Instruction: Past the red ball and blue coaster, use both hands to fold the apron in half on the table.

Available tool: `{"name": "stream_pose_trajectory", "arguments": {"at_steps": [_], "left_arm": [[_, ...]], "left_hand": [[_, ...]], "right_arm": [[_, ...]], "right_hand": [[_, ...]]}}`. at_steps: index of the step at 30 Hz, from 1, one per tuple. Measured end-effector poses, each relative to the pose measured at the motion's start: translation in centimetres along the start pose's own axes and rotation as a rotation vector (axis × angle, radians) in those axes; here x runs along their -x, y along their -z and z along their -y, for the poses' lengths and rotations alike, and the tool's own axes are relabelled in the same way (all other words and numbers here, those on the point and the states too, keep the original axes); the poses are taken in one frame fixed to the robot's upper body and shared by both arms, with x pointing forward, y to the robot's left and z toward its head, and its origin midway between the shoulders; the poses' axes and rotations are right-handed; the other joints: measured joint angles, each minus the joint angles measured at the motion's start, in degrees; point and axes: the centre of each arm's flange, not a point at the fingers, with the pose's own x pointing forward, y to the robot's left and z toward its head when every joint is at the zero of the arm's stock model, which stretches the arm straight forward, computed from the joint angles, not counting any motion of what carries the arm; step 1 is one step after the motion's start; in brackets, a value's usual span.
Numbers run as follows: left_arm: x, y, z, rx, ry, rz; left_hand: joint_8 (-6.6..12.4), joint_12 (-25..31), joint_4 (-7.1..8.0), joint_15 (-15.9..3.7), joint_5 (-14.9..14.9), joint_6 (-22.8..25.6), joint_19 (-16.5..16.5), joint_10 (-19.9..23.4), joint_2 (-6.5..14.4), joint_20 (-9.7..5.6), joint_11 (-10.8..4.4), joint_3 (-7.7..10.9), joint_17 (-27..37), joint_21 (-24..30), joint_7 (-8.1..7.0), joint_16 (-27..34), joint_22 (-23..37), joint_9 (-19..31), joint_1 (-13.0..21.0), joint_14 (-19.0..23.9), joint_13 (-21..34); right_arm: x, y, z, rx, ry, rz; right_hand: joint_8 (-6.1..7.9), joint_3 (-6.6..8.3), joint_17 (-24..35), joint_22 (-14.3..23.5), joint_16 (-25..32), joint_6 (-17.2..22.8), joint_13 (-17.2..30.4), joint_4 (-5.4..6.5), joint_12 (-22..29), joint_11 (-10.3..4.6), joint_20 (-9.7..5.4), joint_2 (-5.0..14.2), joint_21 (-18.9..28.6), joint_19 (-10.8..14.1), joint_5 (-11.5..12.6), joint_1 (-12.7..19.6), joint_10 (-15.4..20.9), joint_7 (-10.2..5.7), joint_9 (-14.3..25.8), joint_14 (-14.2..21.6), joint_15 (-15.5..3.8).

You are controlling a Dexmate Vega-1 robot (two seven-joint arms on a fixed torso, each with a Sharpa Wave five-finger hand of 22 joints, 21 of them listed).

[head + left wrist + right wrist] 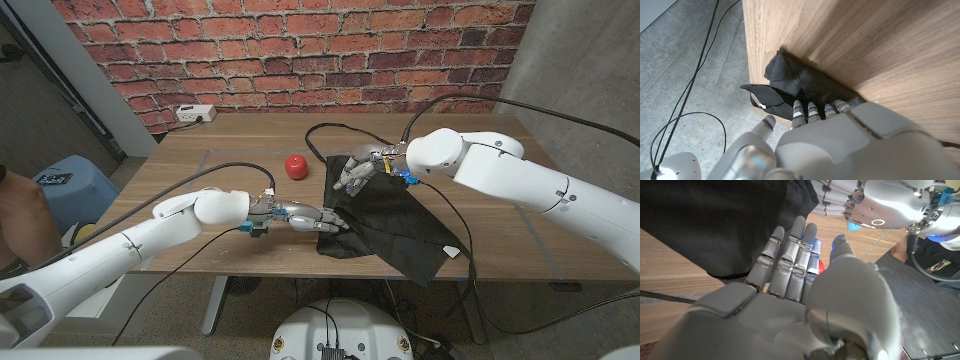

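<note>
Black apron [385, 215] lies crumpled on the right half of the wooden table [200, 165], one part draped over the near edge and hanging down toward the floor. A thin black strap runs off its far side toward the back of the table.

Left hand [305, 218] sits at the apron's near-left corner, fingers stretched out onto the cloth. From the left wrist view the left hand [840, 135] has its fingertips [812, 111] on the black fabric [790, 80] right at the table edge; can't tell whether it pinches the cloth or just rests on it.

Right hand [358, 172] is at the apron's far-left corner, fingers pointing down onto the fabric. In the right wrist view the right hand [790, 280] has fingers straight and side by side, nothing visibly between them, with the apron [715, 225] just past the tips. Contact with the cloth isn't clear from here, so I can't tell if it has a grip.

Red ball [295, 166] sits on the table just left of the apron, near the right hand, apart from the cloth. A sliver of red [821, 268] peeks out behind the right hand's fingers.

White power strip [195, 113] at the far-left table edge against the brick wall [300, 50]. Blue stool [65, 180] on the floor to the left.
</note>
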Motion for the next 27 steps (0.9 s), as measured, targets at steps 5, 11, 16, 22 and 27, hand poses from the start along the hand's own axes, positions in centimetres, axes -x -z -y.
{"name": "stream_pose_trajectory", "arguments": {"at_steps": [5,11,16,22,27], "left_arm": [[0.4,-0.2,-0.4,-0.002,0.005,-0.001],[1.3,-0.6,-0.8,-0.006,0.016,-0.009],[2.4,-0.8,-1.1,-0.012,0.029,-0.024],[3.7,-0.9,-1.4,-0.016,0.035,-0.047],[4.4,-1.1,-1.8,-0.027,0.033,-0.060]], "left_hand": [[-0.05,0.0,-0.04,0.00,0.0,0.0,0.0,0.0,0.0,0.00,0.00,0.04,0.0,0.0,0.00,0.0,0.0,0.0,0.0,0.0,0.0],[-0.05,0.0,-0.08,0.00,0.0,0.0,0.0,0.0,0.2,0.00,0.00,0.56,0.0,0.0,0.00,0.0,0.0,0.0,0.3,0.0,0.0],[-0.05,0.0,-0.08,0.00,0.0,0.0,0.0,0.0,0.2,0.00,0.01,0.55,0.0,0.0,0.00,0.0,0.0,0.0,0.2,0.0,0.0],[-0.05,0.0,-0.08,0.00,0.0,0.0,0.0,0.0,0.2,0.00,0.01,0.87,0.0,0.0,0.00,0.0,-0.3,0.0,0.2,0.0,0.0],[-0.04,0.0,0.00,0.00,0.0,-0.2,0.0,-0.2,0.2,0.00,-0.21,1.10,0.0,0.0,-0.20,0.0,-0.3,0.0,0.2,0.0,0.0]], "right_arm": [[0.1,0.1,0.3,0.000,0.003,-0.002],[0.1,0.3,0.7,-0.002,0.008,-0.002],[0.1,0.4,0.9,-0.002,0.013,-0.001],[0.1,0.7,1.2,-0.003,0.016,-0.004],[0.0,0.9,1.4,-0.001,0.019,-0.007]], "right_hand": [[0.00,0.00,0.0,0.0,0.0,-0.2,-0.2,0.00,0.0,0.00,0.00,0.00,0.0,0.0,0.0,0.0,0.0,0.19,-0.3,0.0,0.01],[0.00,0.20,-0.3,0.0,0.0,-0.1,-0.4,-0.20,-0.2,0.24,-0.01,0.29,0.0,0.0,0.0,-0.3,0.2,0.24,-0.4,0.0,0.01],[0.00,0.24,-0.3,0.0,0.0,0.5,-0.8,-0.24,-0.2,0.40,-0.01,0.29,0.0,0.0,0.0,-0.3,0.4,0.84,-0.5,0.1,0.12],[0.00,0.26,-0.3,0.0,0.0,0.5,-1.0,-0.26,-0.5,0.40,-0.01,0.51,0.0,0.0,0.0,-0.1,0.4,0.83,-0.8,0.0,0.21],[0.00,0.48,-0.3,0.0,0.0,0.5,-1.3,-0.47,-0.9,0.40,-0.01,0.74,0.0,0.0,0.0,-0.3,0.4,0.83,-1.1,0.0,0.21]]}}
